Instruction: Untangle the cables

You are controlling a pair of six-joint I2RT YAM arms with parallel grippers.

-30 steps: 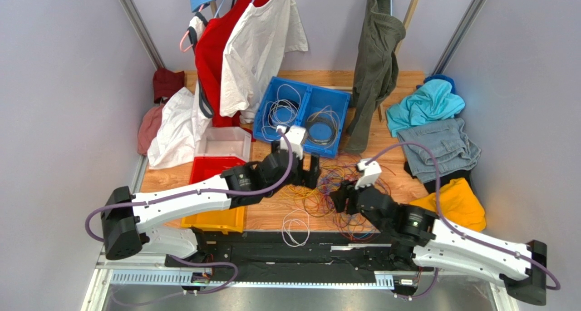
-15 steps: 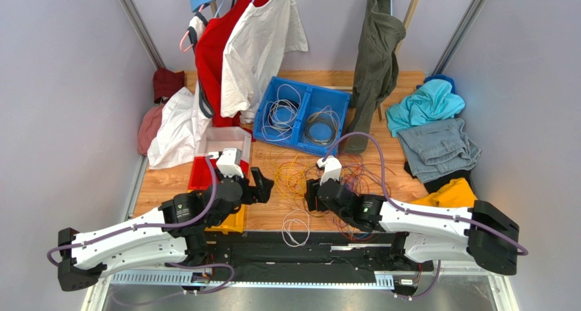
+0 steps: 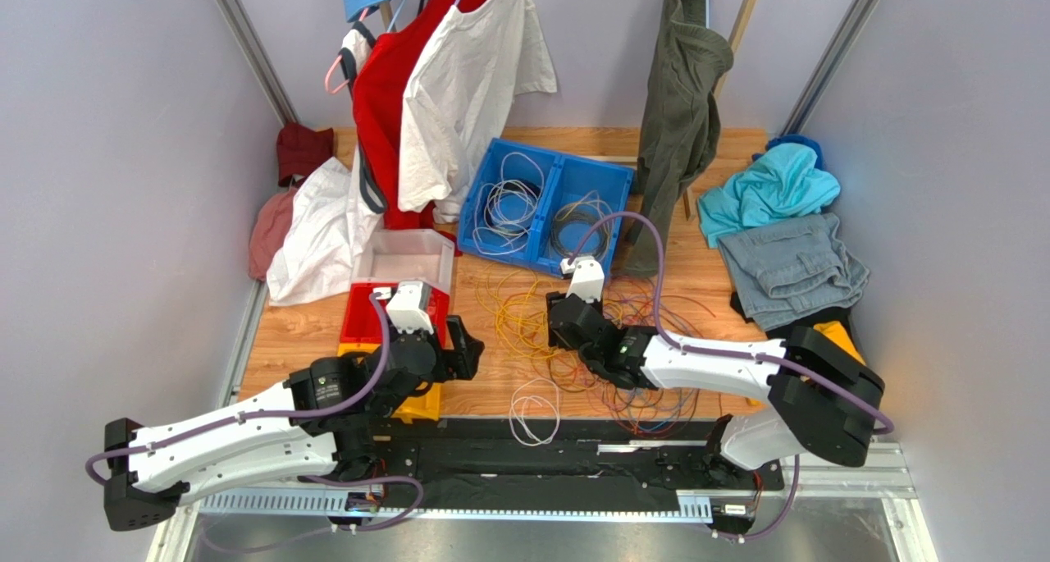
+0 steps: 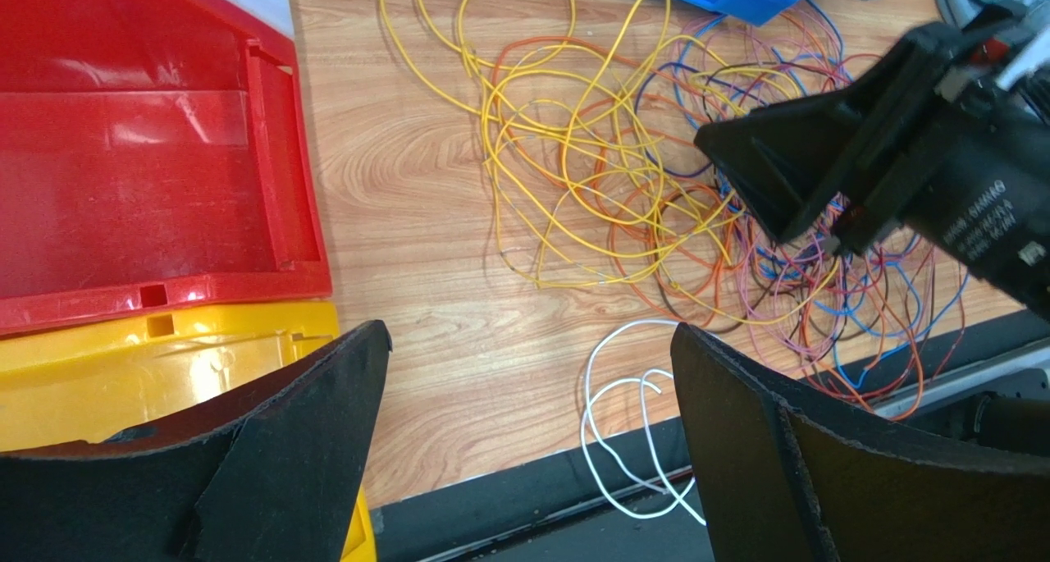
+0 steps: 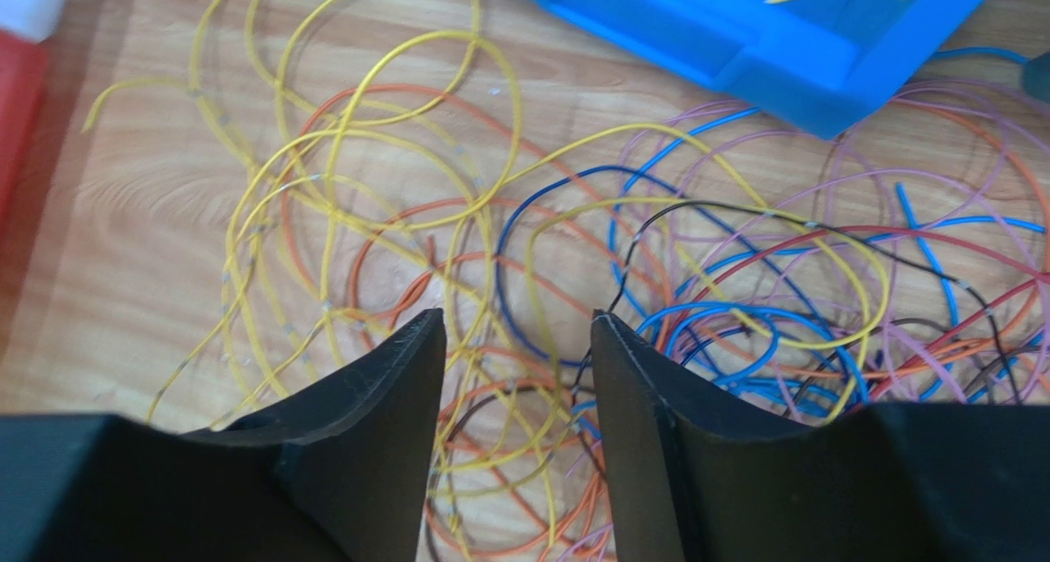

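Observation:
The cables (image 3: 641, 390) lie in a loose tangle on the wooden table, yellow loops (image 4: 579, 156) to the left and blue, red, purple and orange strands (image 5: 789, 304) to the right. A separate white cable (image 4: 616, 378) curls over the table's front edge. My left gripper (image 4: 528, 331) hangs open above bare wood beside the bins, holding nothing. My right gripper (image 5: 515, 318) is open just above the tangle, with yellow and orange strands showing under the gap between its jaws. From above, the left gripper (image 3: 462, 341) sits left of the tangle and the right gripper (image 3: 569, 331) over its left part.
A red bin (image 4: 136, 156) stacked on a yellow bin (image 4: 160, 365) stands close to my left fingers. A clear bin (image 3: 407, 257) lies behind them. A blue bin (image 3: 549, 211) holds coiled cables. Clothes hang at the back and pile up at the right (image 3: 789, 267).
The left arm has drawn back from near the blue bin to beside the red and yellow bins. The right arm has swung left and forward over the tangle.

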